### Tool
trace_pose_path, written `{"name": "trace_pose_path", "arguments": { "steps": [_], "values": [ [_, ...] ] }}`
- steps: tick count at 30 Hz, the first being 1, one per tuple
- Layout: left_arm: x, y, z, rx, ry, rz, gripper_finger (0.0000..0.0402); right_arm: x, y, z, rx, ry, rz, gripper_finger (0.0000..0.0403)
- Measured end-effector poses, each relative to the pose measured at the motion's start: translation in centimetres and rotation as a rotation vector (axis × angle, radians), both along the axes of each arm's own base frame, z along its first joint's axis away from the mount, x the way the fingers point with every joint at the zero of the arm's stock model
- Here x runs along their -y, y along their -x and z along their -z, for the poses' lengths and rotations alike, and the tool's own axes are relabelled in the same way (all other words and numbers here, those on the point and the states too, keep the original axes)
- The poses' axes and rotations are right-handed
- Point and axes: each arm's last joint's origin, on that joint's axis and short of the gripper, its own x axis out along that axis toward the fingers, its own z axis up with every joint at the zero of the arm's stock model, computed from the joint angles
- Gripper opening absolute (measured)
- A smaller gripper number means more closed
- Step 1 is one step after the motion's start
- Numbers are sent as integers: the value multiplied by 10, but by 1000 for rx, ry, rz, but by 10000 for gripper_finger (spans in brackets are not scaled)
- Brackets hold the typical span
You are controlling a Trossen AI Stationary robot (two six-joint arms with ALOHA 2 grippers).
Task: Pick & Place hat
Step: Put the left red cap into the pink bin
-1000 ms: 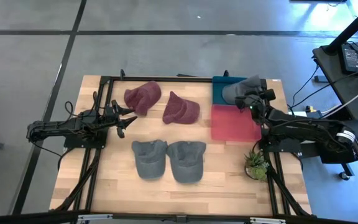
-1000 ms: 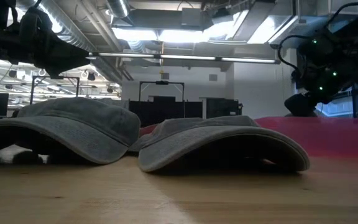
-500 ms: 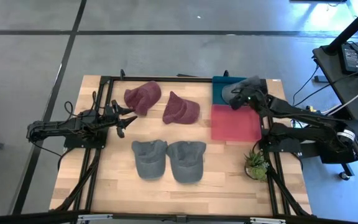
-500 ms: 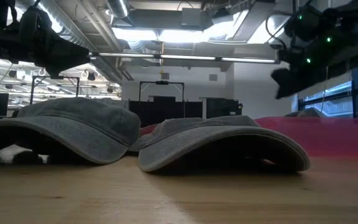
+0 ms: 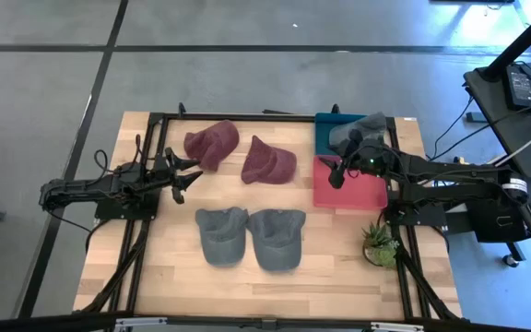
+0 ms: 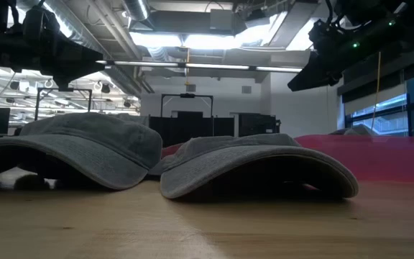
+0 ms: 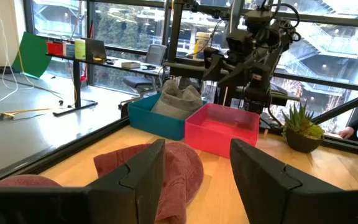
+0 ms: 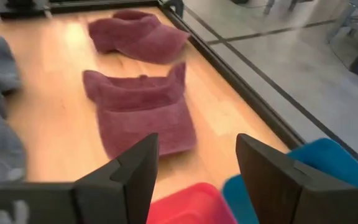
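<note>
**Right arm swings away from the teal bin**

Swinging away from the teal bin (image 5: pixel 328 130) since a second ago, the right gripper (image 5: pixel 335 173) now hovers over the red bin's (image 5: pixel 353 189) edge, fingers spread and empty. A grey hat (image 5: pixel 358 132) sits slumped in the teal bin. Two maroon hats (image 5: pixel 212 143) (image 5: pixel 267 161) and two grey caps (image 5: pixel 222 233) (image 5: pixel 277 237) lie on the wooden table (image 5: pixel 173 267). The left gripper (image 5: pixel 192 173) waits beside the maroon hats, parted. No lettering is legible.
</note>
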Motion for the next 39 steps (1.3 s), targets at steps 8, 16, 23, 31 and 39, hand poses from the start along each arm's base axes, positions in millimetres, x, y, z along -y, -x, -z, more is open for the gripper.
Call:
{"name": "trace_pose_path", "arguments": {
  "steps": [8,16,23,31,39],
  "values": [
    [0,0,0,8,22,2,178,-18,-16,12,-73,18,-154,214],
    [0,0,0,16,42,3,178,-29,-41,25,-75,58,-239,214],
    [0,0,0,12,42,3,178,-32,-50,35,-93,52,-255,213],
    [0,0,0,11,42,8,178,-32,-53,39,-90,26,-260,213],
    [0,0,0,10,38,12,178,-34,-57,31,-58,-4,-341,213]
  ]
}}
